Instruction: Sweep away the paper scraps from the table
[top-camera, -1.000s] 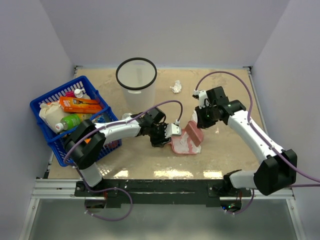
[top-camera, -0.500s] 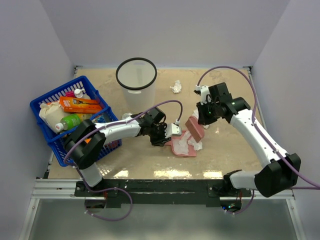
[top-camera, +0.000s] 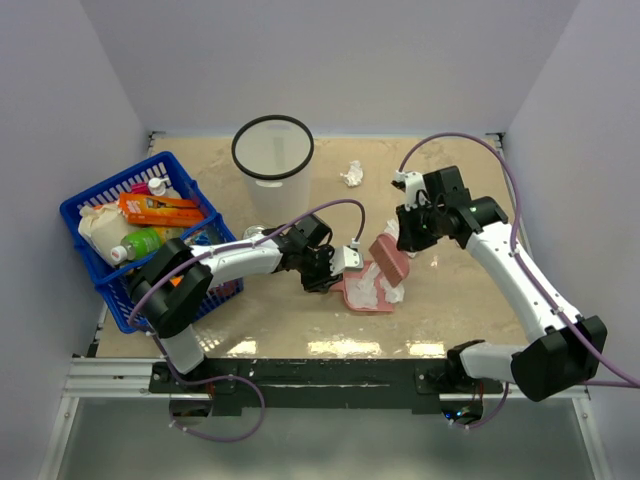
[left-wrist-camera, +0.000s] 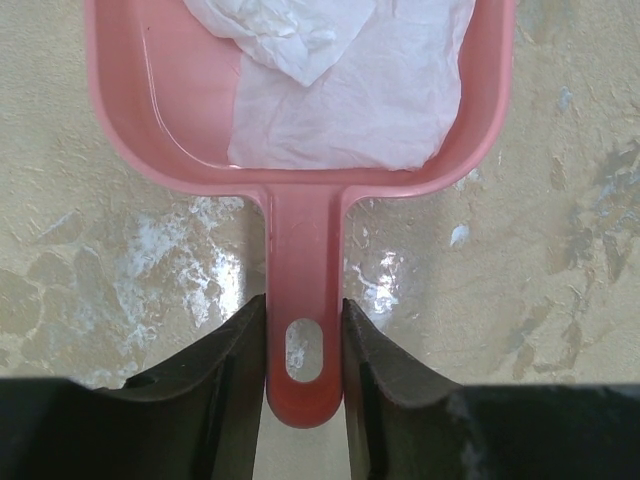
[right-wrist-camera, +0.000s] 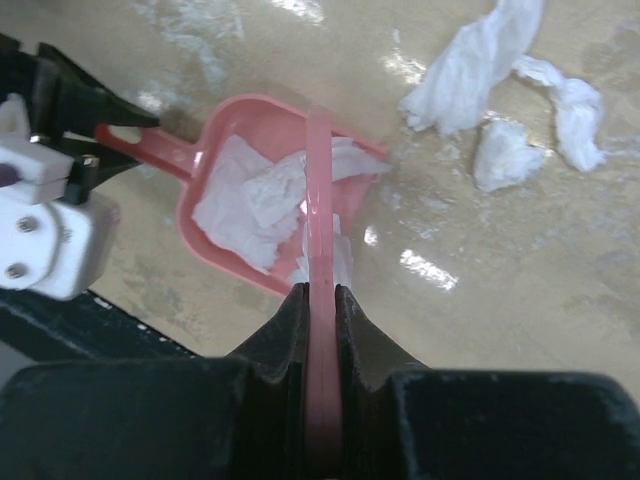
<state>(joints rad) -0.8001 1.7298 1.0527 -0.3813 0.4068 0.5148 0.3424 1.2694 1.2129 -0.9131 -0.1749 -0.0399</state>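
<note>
Left gripper (left-wrist-camera: 304, 335) clamps the dustpan (left-wrist-camera: 160, 100) handle, right gripper (right-wrist-camera: 320, 295) pinches a pink hand brush — some paper scraps (left-wrist-camera: 350, 100) are collected, others lie loose on the table (left-wrist-camera: 560, 250).

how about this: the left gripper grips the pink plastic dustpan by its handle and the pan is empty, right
Not quite. The left gripper does grip the pink plastic dustpan by its handle, but the pan is not empty: crumpled white paper scraps lie inside it. The left wrist view shows this plainly.
</note>
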